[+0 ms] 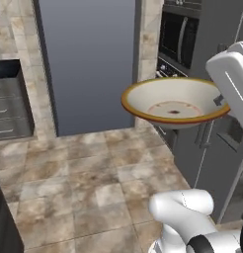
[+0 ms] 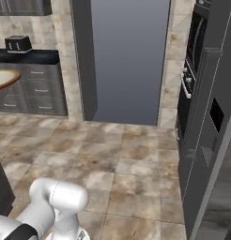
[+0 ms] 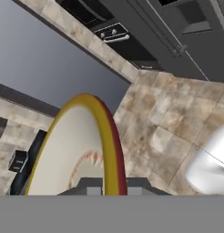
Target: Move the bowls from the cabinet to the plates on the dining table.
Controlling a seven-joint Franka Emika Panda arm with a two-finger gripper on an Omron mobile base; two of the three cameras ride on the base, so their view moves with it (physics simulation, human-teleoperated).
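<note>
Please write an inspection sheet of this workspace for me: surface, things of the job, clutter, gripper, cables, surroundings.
Surface: brown stone-look floor tiles; no table in view.
Job's things: cream bowl with orange-tan rim, carried in the air, roughly level.
Clutter: toaster on a dark counter at the far left.
Gripper: gripper shut on the bowl's rim.
Cables: nothing seen.
Surroundings: grey doorway panel, grey drawers, built-in oven in tall dark cabinets.
</note>
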